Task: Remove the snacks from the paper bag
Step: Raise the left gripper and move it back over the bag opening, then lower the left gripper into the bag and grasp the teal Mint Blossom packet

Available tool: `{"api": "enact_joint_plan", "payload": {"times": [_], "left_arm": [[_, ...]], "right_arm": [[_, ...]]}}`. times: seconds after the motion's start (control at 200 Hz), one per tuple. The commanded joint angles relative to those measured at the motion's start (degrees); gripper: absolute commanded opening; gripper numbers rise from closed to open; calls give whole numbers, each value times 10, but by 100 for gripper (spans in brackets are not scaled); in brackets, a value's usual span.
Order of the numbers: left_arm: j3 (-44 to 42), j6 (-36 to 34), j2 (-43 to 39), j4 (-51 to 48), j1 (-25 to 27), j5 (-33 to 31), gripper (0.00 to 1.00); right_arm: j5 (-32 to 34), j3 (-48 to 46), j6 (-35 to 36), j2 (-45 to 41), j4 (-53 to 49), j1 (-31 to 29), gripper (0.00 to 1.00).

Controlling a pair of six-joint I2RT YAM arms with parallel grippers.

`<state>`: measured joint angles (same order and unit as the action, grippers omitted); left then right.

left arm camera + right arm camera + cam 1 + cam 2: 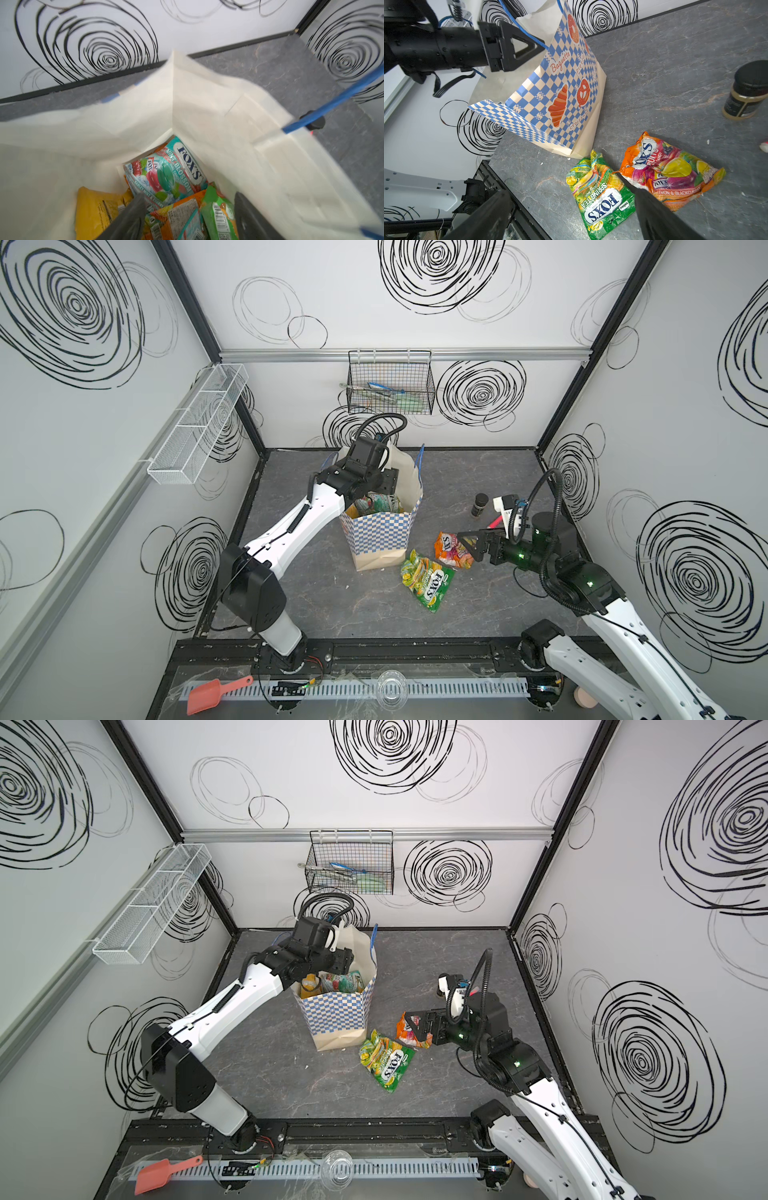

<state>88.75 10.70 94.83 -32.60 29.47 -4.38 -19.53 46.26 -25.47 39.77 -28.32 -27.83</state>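
The paper bag [380, 531] [334, 1015] stands upright mid-table, its mouth open. My left gripper [188, 197] [384, 485] is open and lowered into the mouth. Its fingers hover above an orange packet [178, 214] and a green packet [216, 212] without closing on them. Deeper in the bag lie a teal snack [185, 166] and a yellow one [93, 209]. Two snacks lie on the table by the bag's base: a green packet [426, 578] [600, 193] and an orange packet [453, 549] [670, 172]. My right gripper [467, 545] [566, 199] hovers open and empty high above the table.
A small dark jar [480, 504] [746, 91] and a pink marker [494, 522] sit behind the right arm. A black wire basket [390, 385] hangs on the back wall and a white mesh shelf [199, 427] on the left wall. A red scoop [212, 695] lies at the front edge.
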Motion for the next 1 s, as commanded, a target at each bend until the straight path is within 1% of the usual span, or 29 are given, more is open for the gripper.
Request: {"api": "enact_joint_plan", "payload": {"times": [0.0, 0.275, 0.445, 0.585, 0.66, 0.745, 0.805, 0.996], "left_arm": [[13, -21, 26, -41, -5, 12, 71], [-9, -31, 82, -61, -7, -5, 71], [-3, -35, 119, -76, -10, -3, 72], [-2, -35, 152, -88, -13, -17, 74], [-2, -34, 164, -88, -14, -23, 76], [-2, -35, 174, -86, -15, -30, 82], [-3, -35, 183, -87, -15, -36, 85], [-6, -41, 212, -98, -15, -63, 90]], "right_arm": [[-4, 7, 3, -6, 1, 1, 97], [-3, 1, 3, -11, 0, 0, 97], [-2, 1, 2, -14, 0, 1, 97], [-8, 3, 0, -14, 0, 1, 97], [-17, 6, 1, -17, 3, 0, 97], [-25, 6, 4, -26, 12, 0, 97], [-22, 5, 4, -33, 15, 0, 97], [-16, 2, 7, -37, 6, 1, 97]]}}
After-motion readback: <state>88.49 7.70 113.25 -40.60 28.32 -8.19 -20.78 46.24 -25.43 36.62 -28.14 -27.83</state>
